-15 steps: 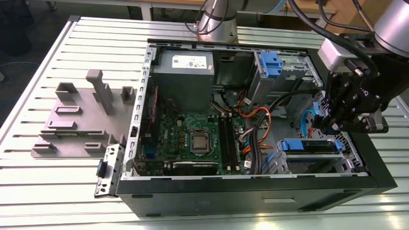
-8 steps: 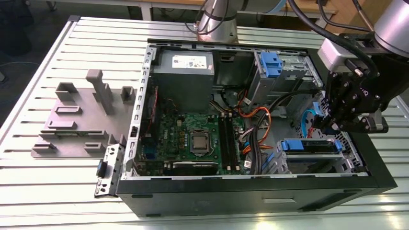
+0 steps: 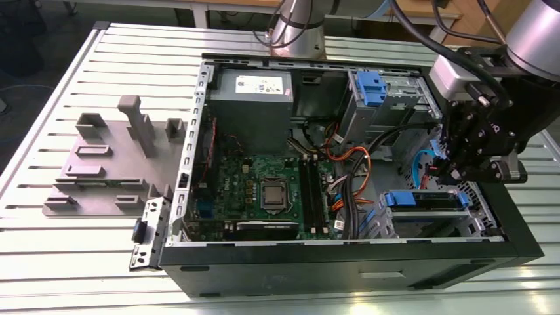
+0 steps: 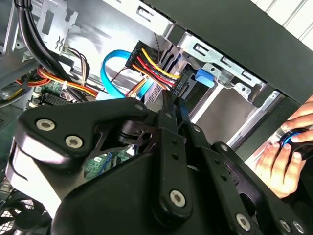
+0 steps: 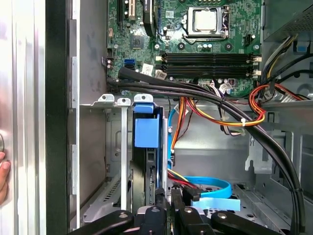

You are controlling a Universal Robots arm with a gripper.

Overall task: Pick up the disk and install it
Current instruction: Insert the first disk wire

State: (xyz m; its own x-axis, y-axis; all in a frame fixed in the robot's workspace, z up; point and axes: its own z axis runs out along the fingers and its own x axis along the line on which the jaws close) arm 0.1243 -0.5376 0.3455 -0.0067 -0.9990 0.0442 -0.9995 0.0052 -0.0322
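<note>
We see the gripper (image 3: 455,172) lowered inside the open computer case (image 3: 350,262), at the exterior view's right, just above the disk (image 3: 426,200). The disk sits in the grey drive bay (image 5: 112,161) near the case's front corner, its blue end tab (image 5: 146,132) facing up in the first wrist view. The tool is nearly closed. A person's hand (image 4: 283,161) rests outside the case in the second wrist view.
</note>
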